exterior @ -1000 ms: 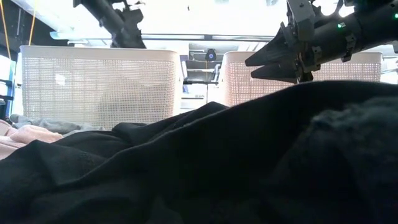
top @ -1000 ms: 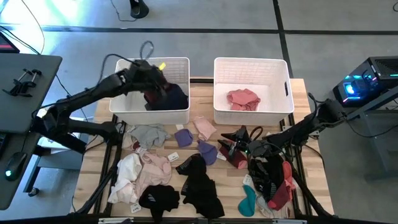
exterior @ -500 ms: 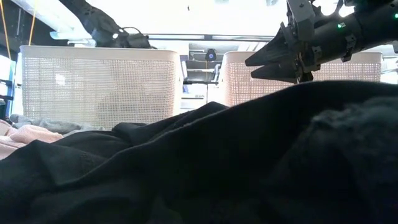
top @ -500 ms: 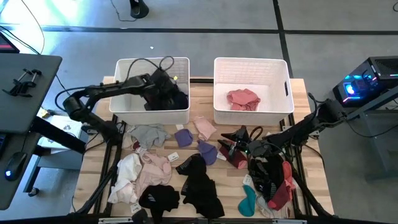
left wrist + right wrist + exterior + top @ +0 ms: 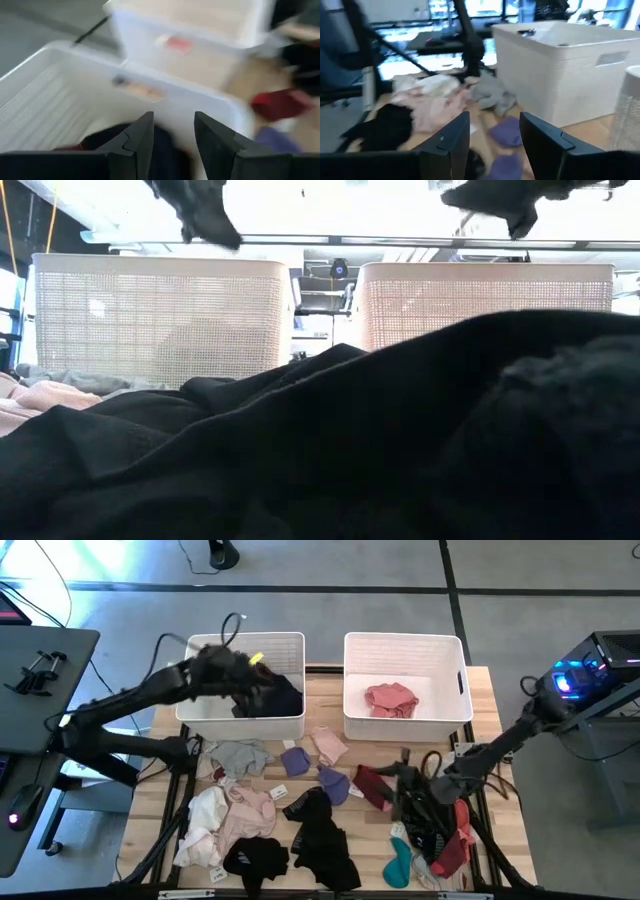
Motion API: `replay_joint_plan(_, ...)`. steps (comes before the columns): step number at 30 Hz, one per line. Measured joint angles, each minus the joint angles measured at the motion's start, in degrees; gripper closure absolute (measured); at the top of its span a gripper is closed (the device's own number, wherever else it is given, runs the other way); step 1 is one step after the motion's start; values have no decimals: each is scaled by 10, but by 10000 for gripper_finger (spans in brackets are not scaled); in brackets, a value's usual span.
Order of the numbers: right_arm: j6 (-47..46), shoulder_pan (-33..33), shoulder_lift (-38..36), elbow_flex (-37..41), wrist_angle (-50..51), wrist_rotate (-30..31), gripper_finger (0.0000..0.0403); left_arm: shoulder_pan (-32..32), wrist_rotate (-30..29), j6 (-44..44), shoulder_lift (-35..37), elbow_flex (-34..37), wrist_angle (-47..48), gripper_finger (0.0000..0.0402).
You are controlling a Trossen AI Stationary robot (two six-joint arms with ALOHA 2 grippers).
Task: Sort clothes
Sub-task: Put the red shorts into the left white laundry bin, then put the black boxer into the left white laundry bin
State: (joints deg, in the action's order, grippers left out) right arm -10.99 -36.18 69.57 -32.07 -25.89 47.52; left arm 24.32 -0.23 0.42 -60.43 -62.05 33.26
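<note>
The wooden table fills the middle of the high view, and at its far edge sit 2 white bins side by side. The left bin holds a heap of dark clothing, navy and black with a hint of maroon. The right bin holds 1 pink garment lying on its floor.

Now the loose clothes, spread across the near half of the table. A black pile lies near the front edge, with a pale pink and white heap to its left. On the right there's a tangle of black and maroon pieces with a teal sock beside it at the front edge. Between the piles and the bins lie a grey piece, a light pink sock and 2 lavender bits.

The left gripper hangs over the left bin, just above the dark heap. In its wrist view the fingers stand apart with dark clothing between them.

The right gripper is above the table's right half, beside a maroon piece. Its fingers are parted too, and empty, pointing across the loose clothes towards the left bin.
</note>
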Motion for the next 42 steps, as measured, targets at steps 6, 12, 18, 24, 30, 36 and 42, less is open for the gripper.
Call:
replay_joint_plan(6,-189,-49,-15,-115,320,-26,242,-143,3,-44,70,79,-127,273)
replay_joint_plan(12,-347,-71,80,-293,629,-159,242,-272,2,-87,75,144,-223,273)
replay_joint_plan(18,-448,-54,165,-352,786,-400,242,-378,-20,-113,34,206,-349,273)
replay_joint_plan(24,-456,-36,191,-279,792,-481,242,-443,-63,-103,-29,250,-475,273)
replay_joint_plan(30,-456,-11,190,-189,738,-508,242,-458,-79,-60,-81,257,-528,273)
replay_joint_plan(36,-451,11,189,-113,617,-574,260,-453,-82,-36,-90,257,-538,273)
replay_joint_plan(42,-410,24,181,-105,598,-553,376,-450,-85,-33,-89,257,-537,273)
